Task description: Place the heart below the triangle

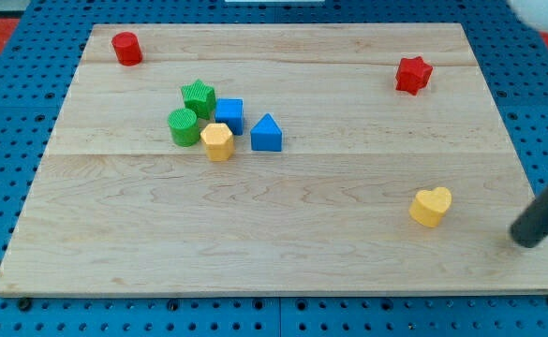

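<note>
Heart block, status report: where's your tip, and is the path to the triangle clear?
My tip right of yellow heart, not touching. Blue triangle far left, in cluster. Board between them bare.

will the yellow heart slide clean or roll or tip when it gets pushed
The yellow heart lies flat and squat on the smooth wooden board, so it probably slides rather than tips or rolls. Its lobed outline may make it rotate if struck off-centre. My tip sits to the view's right of it, apart, not touching.
</note>
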Available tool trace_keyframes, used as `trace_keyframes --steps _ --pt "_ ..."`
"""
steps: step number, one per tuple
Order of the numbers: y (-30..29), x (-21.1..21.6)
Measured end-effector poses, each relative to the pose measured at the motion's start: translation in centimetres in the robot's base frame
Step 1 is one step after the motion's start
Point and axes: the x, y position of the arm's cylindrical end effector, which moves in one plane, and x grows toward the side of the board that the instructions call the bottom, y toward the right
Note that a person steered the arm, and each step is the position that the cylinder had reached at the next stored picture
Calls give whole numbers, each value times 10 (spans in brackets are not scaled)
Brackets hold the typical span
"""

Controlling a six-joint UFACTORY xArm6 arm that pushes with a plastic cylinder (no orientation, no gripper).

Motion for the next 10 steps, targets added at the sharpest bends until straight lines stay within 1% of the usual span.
trace_keyframes --steps 1,2,3,4,5,7,8,10 --pt "-56 -33" --pt "-100 -76" --pt "-145 -104" --pt "-182 -120" --pt "-204 -119" --pt "-191 -88" --pt "-206 -80" --pt "-247 -91"
